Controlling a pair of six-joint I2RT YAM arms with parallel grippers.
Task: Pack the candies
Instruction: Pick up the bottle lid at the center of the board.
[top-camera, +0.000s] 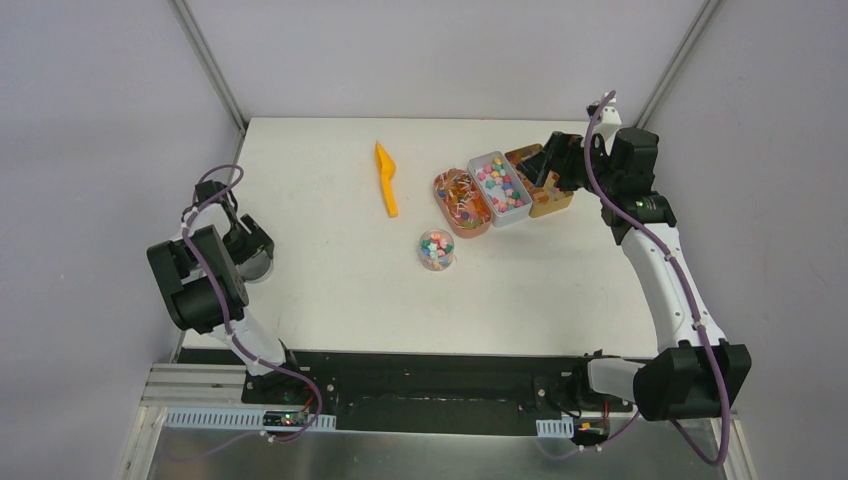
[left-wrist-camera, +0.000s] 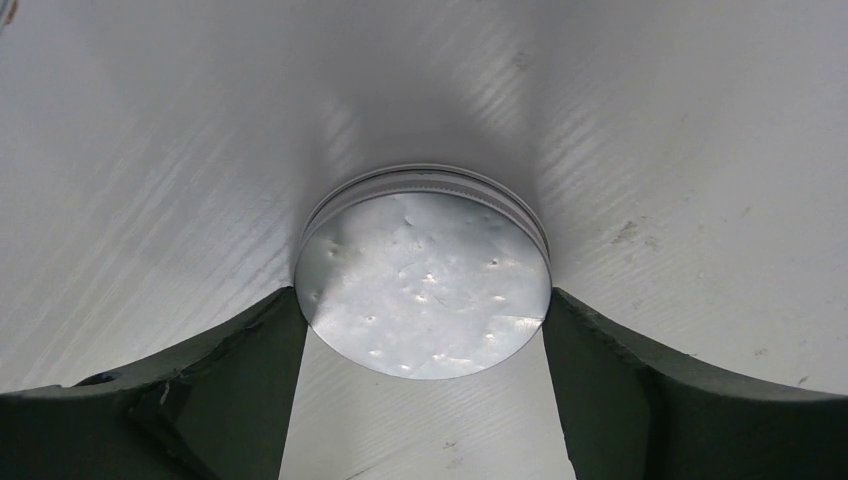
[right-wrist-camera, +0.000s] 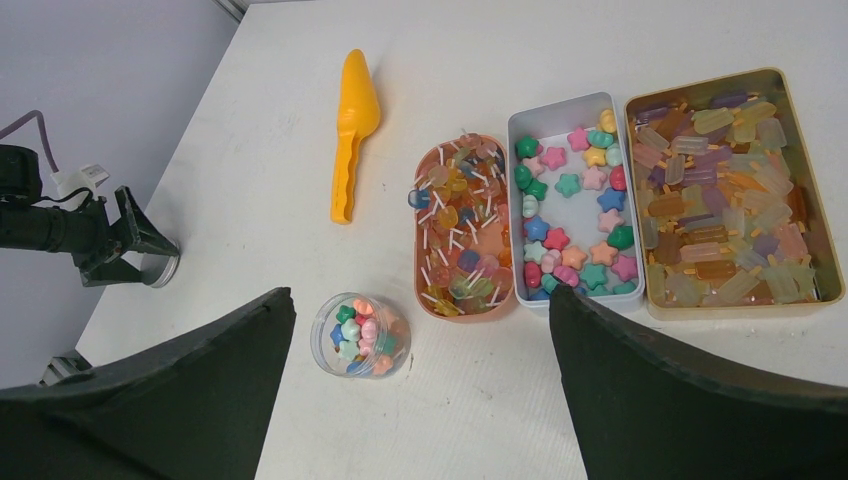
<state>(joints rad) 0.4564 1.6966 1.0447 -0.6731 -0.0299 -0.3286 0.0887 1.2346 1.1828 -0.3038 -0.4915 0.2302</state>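
Observation:
The candies (right-wrist-camera: 572, 215) are small star and round sweets in a white tray (top-camera: 499, 187). More of them fill a small clear jar (top-camera: 436, 250), which also shows in the right wrist view (right-wrist-camera: 360, 333). The orange scoop (top-camera: 387, 180) lies on the table left of the trays. My right gripper (right-wrist-camera: 420, 300) is open and empty, held high over the trays (top-camera: 540, 165). My left gripper (left-wrist-camera: 424, 300) is at the table's left edge (top-camera: 245, 245). Its fingers touch both sides of a round metal lid (left-wrist-camera: 425, 270).
An orange oval tray of lollipops (right-wrist-camera: 462, 225) sits left of the white tray. A gold tin of wrapped ice-lolly sweets (right-wrist-camera: 730, 190) sits to its right, partly hidden by my right gripper in the top view. The table's left edge is close to the lid.

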